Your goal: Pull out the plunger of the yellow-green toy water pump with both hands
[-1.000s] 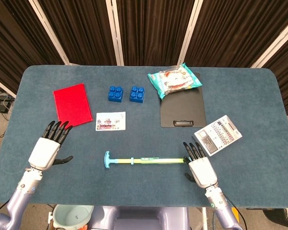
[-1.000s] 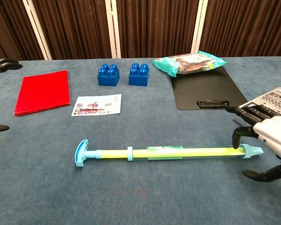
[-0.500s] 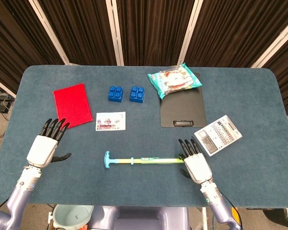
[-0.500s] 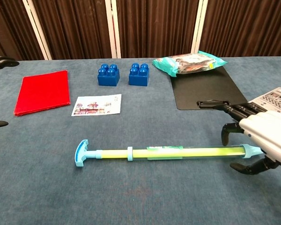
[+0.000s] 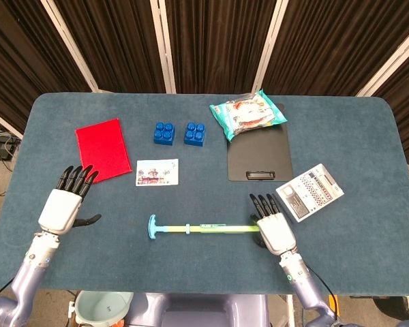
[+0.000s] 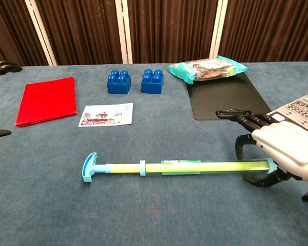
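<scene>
1. Yellow-green toy water pump [image 5: 204, 227] lies flat along the near part of the blue table [image 5: 368, 136], its blue T-handle [image 6: 89, 167] at the end towards my left side.
2. My right hand [image 5: 273, 228] sits over the pump's other end, fingers [image 6: 244, 144] arched over the tube and thumb low on the near side; I cannot tell whether they grip it.
3. My left hand [image 5: 61, 206] is well apart from the T-handle, fingers spread, holding nothing; bare cloth lies between them.
4. Beyond the pump: a picture card [image 5: 157, 172], a red cloth [image 5: 102, 148], two blue bricks [image 5: 164, 133] [image 5: 195, 133].
5. Near the hand's end of the pump: a calculator [image 5: 309, 191] and a black clipboard [image 5: 259, 157], a snack packet [image 5: 247, 114] on its far edge.
</scene>
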{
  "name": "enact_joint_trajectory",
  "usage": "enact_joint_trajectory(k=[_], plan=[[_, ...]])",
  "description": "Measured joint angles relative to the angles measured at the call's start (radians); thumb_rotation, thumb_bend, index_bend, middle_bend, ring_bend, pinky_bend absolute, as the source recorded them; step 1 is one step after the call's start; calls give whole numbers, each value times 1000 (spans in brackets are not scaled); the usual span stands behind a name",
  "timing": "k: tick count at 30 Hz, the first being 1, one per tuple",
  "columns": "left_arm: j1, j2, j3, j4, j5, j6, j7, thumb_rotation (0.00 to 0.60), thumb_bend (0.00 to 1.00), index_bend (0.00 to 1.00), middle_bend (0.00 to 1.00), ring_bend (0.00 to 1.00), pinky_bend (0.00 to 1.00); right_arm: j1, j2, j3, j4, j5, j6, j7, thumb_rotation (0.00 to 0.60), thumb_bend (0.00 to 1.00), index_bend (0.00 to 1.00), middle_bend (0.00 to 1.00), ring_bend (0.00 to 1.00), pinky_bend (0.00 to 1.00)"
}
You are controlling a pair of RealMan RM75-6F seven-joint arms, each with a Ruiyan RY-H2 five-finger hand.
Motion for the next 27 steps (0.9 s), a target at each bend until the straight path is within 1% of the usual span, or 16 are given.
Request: enact_joint_trajectory(k=[3,6,11,13,17,21,27], plan=[[-3,-3,0,5,-5,-4,2,600,66,0,0,0,0,4,-7,1,19,4,0,13,600,340,627,52,1,0],[-5,-5,0,9,-11,-8,4,600,67,0,0,0,0,9,-13,1,32,11,-1,22,600,353,698,83,11,0],[-8,-10,4,13,-14,-11,12,600,69,0,0,0,0,10,-14,0,35,13,10,28,600,375,758,119,33,0],[-9,-12,6,15,-15,-14,15,600,85,15,0,0,0,9,-13,-2,34,14,15,28,600,386,782,133,40,0],[-13,-18,14,20,-12,-20,15,600,143,122,0,0,0,8,-12,-5,30,23,15,25,600,420,819,155,52,0],[-23,-40,23,48,3,-25,-16,600,156,221,0,0,0,7,-8,-10,21,29,15,24,600,434,840,169,60,1],[-54,-126,33,148,38,-23,-124,600,168,332,0,0,19,5,-4,-15,3,31,25,22,600,433,847,174,73,9]])
